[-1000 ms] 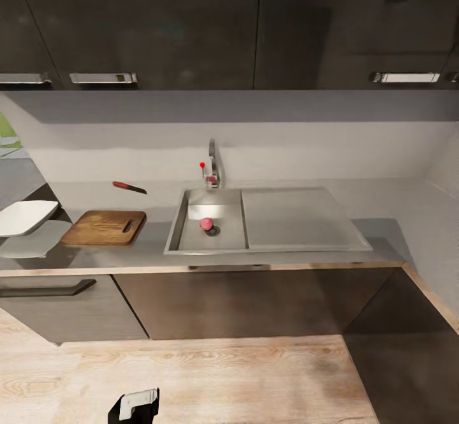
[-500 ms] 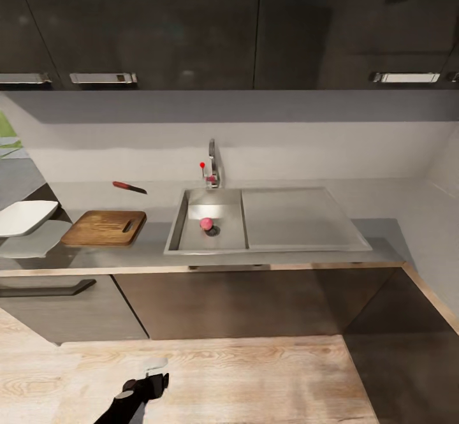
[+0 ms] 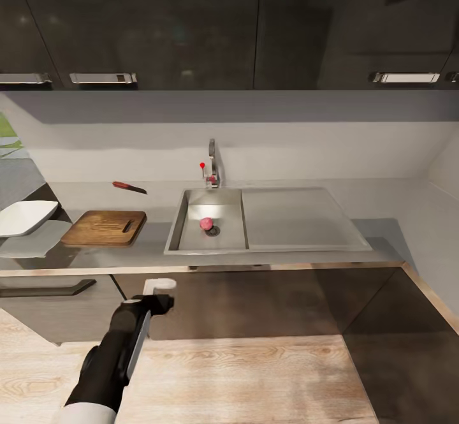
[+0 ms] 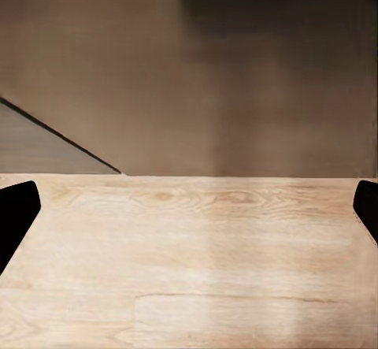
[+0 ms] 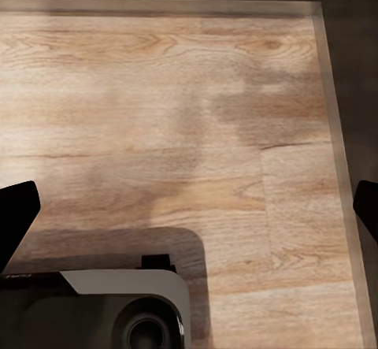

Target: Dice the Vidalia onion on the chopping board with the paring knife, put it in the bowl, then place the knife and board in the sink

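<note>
The left gripper (image 3: pixel 159 285), fingers spread and empty, hangs before the cabinets below the countertop (image 3: pixel 153 252), well short of the onion (image 3: pixel 206 223) lying by the drain in the sink (image 3: pixel 268 243), the right gripper (image 5: pixel 189 207) likewise spread.

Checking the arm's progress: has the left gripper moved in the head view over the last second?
Yes. The left gripper has risen from the wooden floor to the cabinet fronts below the countertop.
</note>
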### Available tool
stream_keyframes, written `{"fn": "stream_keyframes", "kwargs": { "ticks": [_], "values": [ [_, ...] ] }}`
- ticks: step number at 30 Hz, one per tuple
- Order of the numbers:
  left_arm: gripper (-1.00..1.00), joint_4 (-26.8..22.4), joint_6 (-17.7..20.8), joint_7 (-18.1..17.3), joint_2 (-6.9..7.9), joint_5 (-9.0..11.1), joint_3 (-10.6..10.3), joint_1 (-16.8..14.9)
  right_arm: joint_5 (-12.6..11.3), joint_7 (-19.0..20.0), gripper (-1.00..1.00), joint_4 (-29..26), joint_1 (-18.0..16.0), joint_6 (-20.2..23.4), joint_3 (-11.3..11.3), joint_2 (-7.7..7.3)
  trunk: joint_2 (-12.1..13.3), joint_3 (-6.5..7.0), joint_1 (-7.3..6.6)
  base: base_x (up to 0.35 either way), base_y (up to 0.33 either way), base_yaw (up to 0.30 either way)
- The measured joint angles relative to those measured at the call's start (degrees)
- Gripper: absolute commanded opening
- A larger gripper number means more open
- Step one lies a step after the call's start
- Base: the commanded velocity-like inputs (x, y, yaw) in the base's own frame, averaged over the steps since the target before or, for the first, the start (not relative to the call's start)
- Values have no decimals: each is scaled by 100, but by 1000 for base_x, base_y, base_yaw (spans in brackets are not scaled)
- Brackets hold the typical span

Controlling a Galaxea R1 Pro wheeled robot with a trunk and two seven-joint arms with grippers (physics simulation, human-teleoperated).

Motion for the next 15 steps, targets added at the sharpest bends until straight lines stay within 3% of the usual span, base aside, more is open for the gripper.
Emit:
{"fn": "stream_keyframes", "kwargs": {
  "ticks": [4, 7, 12, 15],
  "values": [
    [100, -865, 750, -17, -11, 4, -113, -30, 0, 0, 100, 2, 1, 1, -2, 0, 0, 0, 0, 0, 0, 0],
    [100, -1178, 944, -21, -35, 10, -132, -146, 0, 0, 100, 7, 1, 2, -4, 0, 0, 0, 0, 0, 0, 0],
    [100, -1389, 1228, -24, -154, 21, -142, -864, 0, -1, 100, 17, 1, 2, -7, 0, 1, 0, 0, 0, 0, 0],
    [100, -1178, 1333, -18, -190, 31, -144, -1553, 0, -1, 100, 24, 1, 2, -8, 0, 1, 0, 0, 0, 0, 0]
  ]
}}
